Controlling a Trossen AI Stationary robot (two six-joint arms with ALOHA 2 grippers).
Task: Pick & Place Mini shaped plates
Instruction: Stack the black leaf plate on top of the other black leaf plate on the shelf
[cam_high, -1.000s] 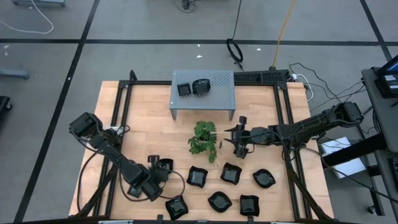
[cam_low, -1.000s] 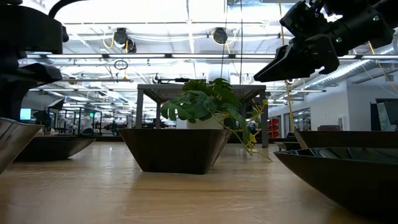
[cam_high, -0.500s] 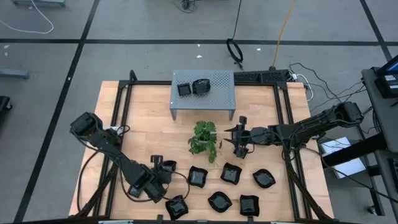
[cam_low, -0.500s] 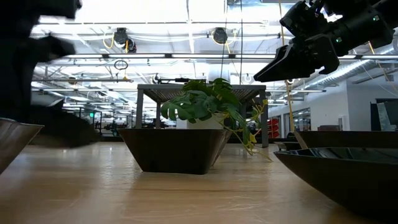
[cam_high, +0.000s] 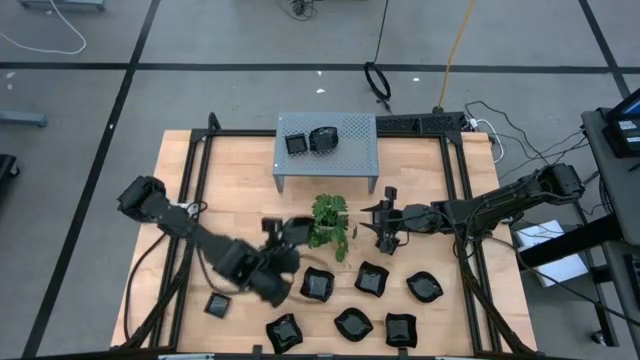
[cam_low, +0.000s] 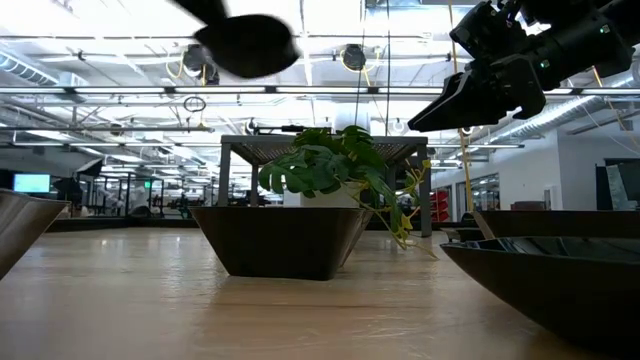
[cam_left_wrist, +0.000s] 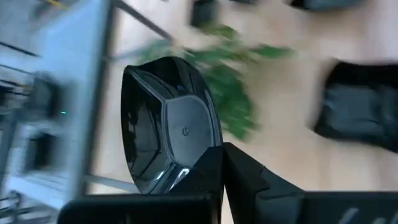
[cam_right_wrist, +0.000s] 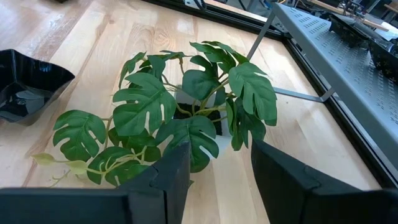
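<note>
While my left gripper (cam_high: 285, 232) hangs above the wooden table (cam_high: 240, 190), just beside the green plant (cam_high: 328, 222), its fingers (cam_left_wrist: 205, 174) are pinched tight on the rim of one small black plate (cam_left_wrist: 171, 127), which stands out past them with its glossy inside toward my wrist camera. From table height that plate shows as a dark blurred shape high in the air, off the wood. My left arm reaches in from the table's left edge, and its lower part is blurred in the overhead view. My right gripper (cam_high: 385, 228) hovers on the other side of the plant, fingers parted with nothing between them, the leaves spread just ahead of them. Six more plates sit on the wood nearer the front edge: a square one (cam_high: 317, 285) touching or nearly under my left wrist, another (cam_high: 372, 279) beside it, a wavy-edged one (cam_high: 424, 288) farther right, and three closer to the edge (cam_high: 284, 332), (cam_high: 353, 324), (cam_high: 400, 330). A small dark square thing (cam_high: 217, 304) lies by the frame rail on the left; I cannot tell whether it is a plate. On the grey perforated shelf (cam_high: 350, 135) at the back, two plates rest side by side, a square one (cam_high: 296, 144) and a rounder one (cam_high: 323, 139), touching or nearly so.
</note>
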